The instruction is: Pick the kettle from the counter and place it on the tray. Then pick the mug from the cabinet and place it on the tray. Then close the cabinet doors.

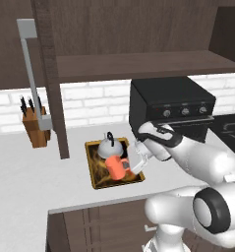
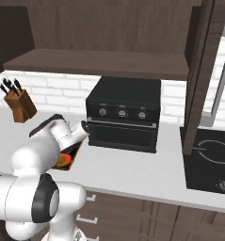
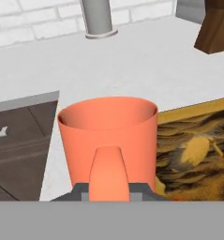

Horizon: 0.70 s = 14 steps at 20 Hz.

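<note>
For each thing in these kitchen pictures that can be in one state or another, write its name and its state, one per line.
gripper: shut on the mug's handle
mug: held, tilted, over the tray
kettle: upright on the tray
tray: flat on the counter
cabinet doors: open
cabinet: shelf bare
toaster oven: door shut
knife block: knives in

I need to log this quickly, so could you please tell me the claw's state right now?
Claw: closed on the mug by its handle, over the tray.
</note>
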{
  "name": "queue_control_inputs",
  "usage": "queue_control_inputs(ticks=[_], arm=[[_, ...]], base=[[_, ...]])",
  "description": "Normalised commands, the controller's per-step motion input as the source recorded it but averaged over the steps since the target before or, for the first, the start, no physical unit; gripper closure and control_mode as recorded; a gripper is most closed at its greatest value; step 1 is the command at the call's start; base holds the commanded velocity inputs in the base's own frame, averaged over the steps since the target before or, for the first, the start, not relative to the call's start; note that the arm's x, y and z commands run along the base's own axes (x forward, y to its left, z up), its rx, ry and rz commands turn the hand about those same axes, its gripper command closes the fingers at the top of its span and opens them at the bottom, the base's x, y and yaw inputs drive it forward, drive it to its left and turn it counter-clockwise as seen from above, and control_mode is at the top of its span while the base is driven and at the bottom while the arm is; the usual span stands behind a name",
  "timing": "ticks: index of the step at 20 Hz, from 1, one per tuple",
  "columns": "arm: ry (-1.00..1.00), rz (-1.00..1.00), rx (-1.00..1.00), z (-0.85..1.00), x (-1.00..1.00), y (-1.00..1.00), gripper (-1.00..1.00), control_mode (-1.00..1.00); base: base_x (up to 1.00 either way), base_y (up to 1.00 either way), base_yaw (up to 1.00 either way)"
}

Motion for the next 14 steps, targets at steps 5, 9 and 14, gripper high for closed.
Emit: queue_control_inputs(ticks=[5, 9, 14], arm=[[0.0, 0.03, 0.0, -0.27, 0.3, 0.03, 1.0, -1.0], [-0.02, 0.03, 0.0, -0.3, 0.05, 0.04, 1.0, -1.0], [-0.05, 0.01, 0.0, -0.23, 0.09, 0.0, 1.0, -1.0]], base=[[0.0, 0.0, 0.0], [0.0, 0.0, 0.0], [0.0, 0.0, 0.0]])
